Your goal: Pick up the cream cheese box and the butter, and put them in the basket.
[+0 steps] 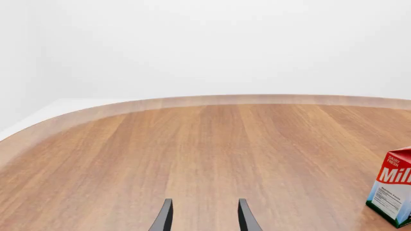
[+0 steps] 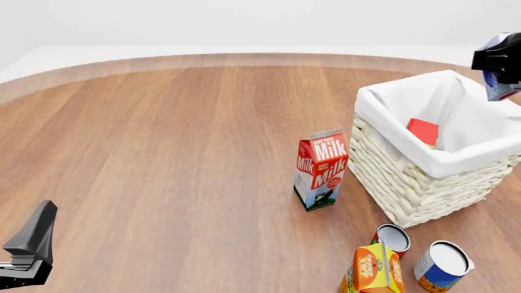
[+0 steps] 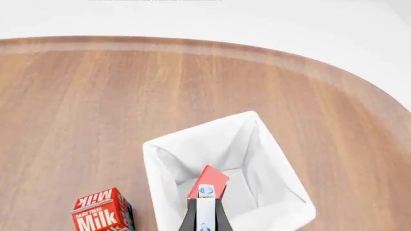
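My right gripper [image 2: 494, 70] hangs above the far right corner of the basket [image 2: 407, 183], shut on the cream cheese box [image 2: 499, 87], a small white box with blue marks. The right wrist view looks straight down past that box [image 3: 205, 209], held between the fingers, into the basket [image 3: 153, 173]. The butter [image 2: 423, 131] lies inside on the white lining, a red box [image 3: 209, 181]. My left gripper [image 2: 24, 253] sits low at the table's near left; its fingers [image 1: 164, 217] stand open over bare wood.
A red-and-white milk carton [image 2: 321, 168] stands upright just left of the basket. An orange juice carton [image 2: 373, 270] and two cans [image 2: 393, 238] [image 2: 442, 265] stand in front of the basket. The table's curved far edge [image 2: 244, 58] runs across the back.
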`<act>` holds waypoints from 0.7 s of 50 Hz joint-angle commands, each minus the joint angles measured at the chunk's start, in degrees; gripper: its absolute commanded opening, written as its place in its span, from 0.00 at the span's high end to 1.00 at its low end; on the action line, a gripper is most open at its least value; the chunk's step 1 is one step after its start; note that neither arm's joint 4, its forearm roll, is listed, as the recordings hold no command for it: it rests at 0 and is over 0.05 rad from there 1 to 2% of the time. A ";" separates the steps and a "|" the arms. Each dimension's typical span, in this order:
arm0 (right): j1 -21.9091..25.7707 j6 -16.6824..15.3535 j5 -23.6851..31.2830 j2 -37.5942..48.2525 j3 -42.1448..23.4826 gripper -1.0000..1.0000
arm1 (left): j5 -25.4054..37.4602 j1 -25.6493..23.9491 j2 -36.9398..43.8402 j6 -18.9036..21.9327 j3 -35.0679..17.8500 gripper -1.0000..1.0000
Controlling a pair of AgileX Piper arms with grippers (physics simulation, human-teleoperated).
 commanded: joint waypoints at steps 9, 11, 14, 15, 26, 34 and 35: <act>-1.86 1.33 -2.68 2.49 -0.16 1.00 | 0.00 0.00 0.00 0.00 0.00 0.00; -2.34 1.60 -3.19 2.99 -0.01 1.00 | 0.00 0.00 0.00 0.00 0.00 0.00; -2.75 1.66 -3.85 3.29 0.62 1.00 | 0.00 0.00 0.00 0.00 0.00 0.00; -2.89 1.63 -4.09 3.34 0.87 1.00 | 0.00 0.00 0.00 0.00 0.00 0.00; -3.88 1.35 -4.60 3.36 1.72 1.00 | 0.00 0.00 0.00 0.00 0.00 0.00; -4.57 1.54 -5.45 4.37 1.55 1.00 | 0.00 0.00 0.00 0.00 0.00 0.00; -4.57 1.54 -5.45 4.37 1.55 1.00 | 0.00 0.00 0.00 0.00 0.00 0.00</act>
